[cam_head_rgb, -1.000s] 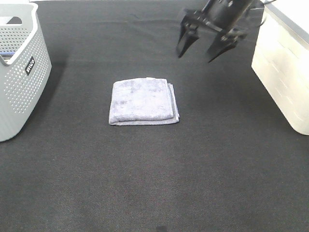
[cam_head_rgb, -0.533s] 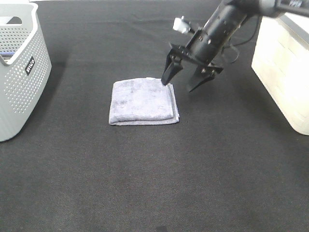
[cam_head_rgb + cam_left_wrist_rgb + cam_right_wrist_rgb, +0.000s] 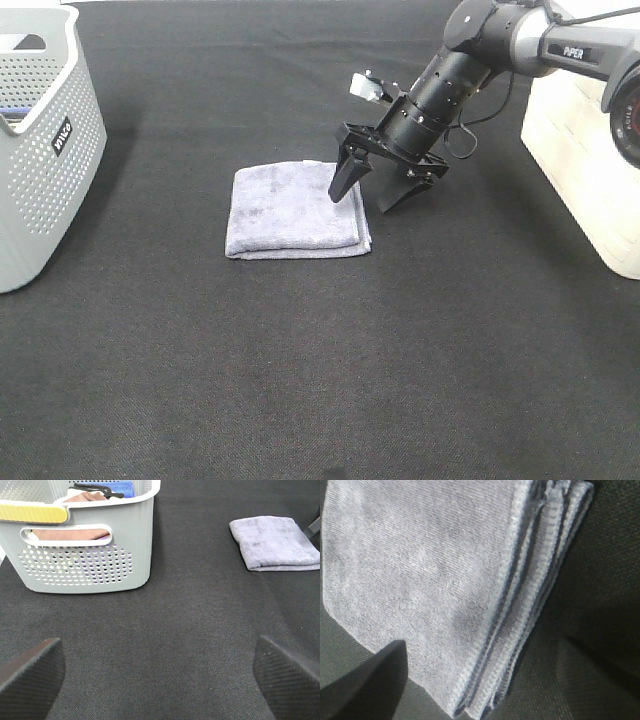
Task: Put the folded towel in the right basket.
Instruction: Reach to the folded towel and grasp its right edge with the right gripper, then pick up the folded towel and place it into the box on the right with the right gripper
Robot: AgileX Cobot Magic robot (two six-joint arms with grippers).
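Observation:
The folded lavender-grey towel (image 3: 293, 209) lies flat on the black table, and also shows in the left wrist view (image 3: 274, 542) and large in the right wrist view (image 3: 445, 585). My right gripper (image 3: 362, 198) is open, its fingers straddling the towel's right edge, one fingertip (image 3: 338, 193) over the towel, the other beside it on the cloth. The right basket (image 3: 590, 170) is cream-white at the right edge. My left gripper (image 3: 160, 672) is open and empty, high over bare table near the left basket.
A grey perforated basket (image 3: 40, 150) stands at the far left, holding brown and blue cloths (image 3: 95, 492). The table (image 3: 320, 380) is covered in black fabric. The right arm (image 3: 470, 60) reaches in from the upper right.
My right gripper has come down and leftward from high at the back right to the towel's right edge, staying open. The towel and the left gripper have not moved.

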